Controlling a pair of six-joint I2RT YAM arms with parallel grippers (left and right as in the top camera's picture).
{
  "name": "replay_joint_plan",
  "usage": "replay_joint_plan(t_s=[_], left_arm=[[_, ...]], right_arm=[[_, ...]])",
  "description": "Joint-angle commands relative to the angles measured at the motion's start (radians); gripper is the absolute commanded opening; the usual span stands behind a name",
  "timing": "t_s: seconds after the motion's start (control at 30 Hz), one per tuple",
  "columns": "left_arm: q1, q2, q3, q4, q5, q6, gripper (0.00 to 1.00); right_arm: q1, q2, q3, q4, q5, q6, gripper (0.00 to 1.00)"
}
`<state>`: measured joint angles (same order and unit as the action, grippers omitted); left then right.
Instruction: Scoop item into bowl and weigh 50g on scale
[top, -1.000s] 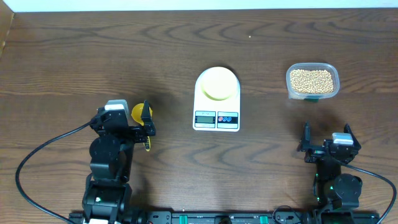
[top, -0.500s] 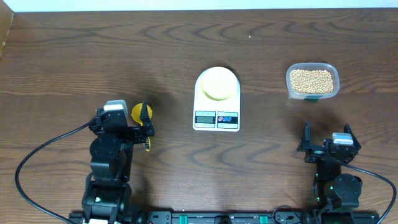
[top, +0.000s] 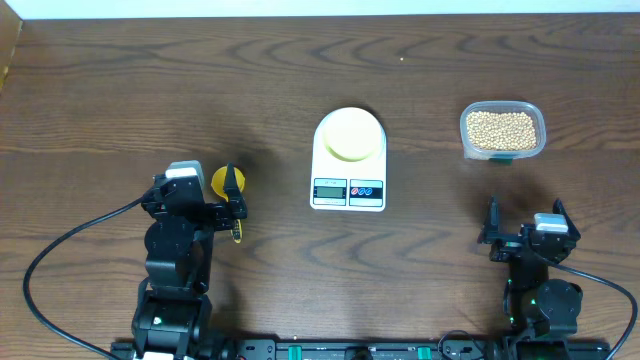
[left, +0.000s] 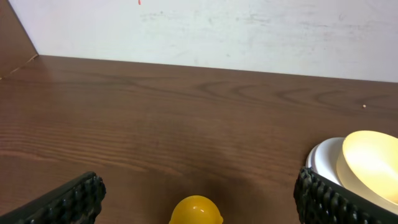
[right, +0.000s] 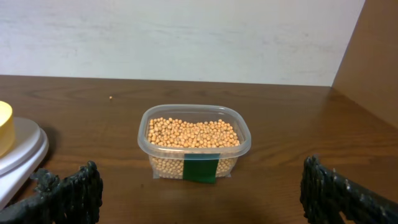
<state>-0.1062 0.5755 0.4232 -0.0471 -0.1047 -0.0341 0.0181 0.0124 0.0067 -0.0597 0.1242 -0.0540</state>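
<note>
— Jaws? We see both pairs wide apart, left gripper (left: 199, 198) and right gripper (right: 202, 193).
— We see the bowl (top: 352, 134) on the scale (top: 348, 192), beans (right: 193, 132) in the tub (right: 246, 144) right of it, yellow scoop (top: 224, 180) left of it

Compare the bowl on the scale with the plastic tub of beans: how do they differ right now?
The pale-yellow bowl is round and opaque; the clear tub is rounded-rectangular and see-through. The bowl looks empty; the tub is filled with tan beans. The bowl sits on the white scale; the tub stands on the table. Both are upright and open-topped.
</note>
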Motion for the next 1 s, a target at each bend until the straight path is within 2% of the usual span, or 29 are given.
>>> replay_joint_plan(t_s=[0.0,0.27,0.97], left_arm=[[0.005,0.0,0.033,0.008,-0.013,-0.008,0.99],[0.005,0.0,0.033,0.055,-0.02,-0.005,0.98],[0.005,0.0,0.034,0.051,-0.02,-0.013,0.99]], right_arm=[[0.005,-0.004,-0.001,-0.004,0.003,0.015,0.99],[0.005,-0.004,-0.001,-0.004,0.003,0.015,0.99],[0.005,-0.004,-0.001,-0.004,0.003,0.015,0.99]])
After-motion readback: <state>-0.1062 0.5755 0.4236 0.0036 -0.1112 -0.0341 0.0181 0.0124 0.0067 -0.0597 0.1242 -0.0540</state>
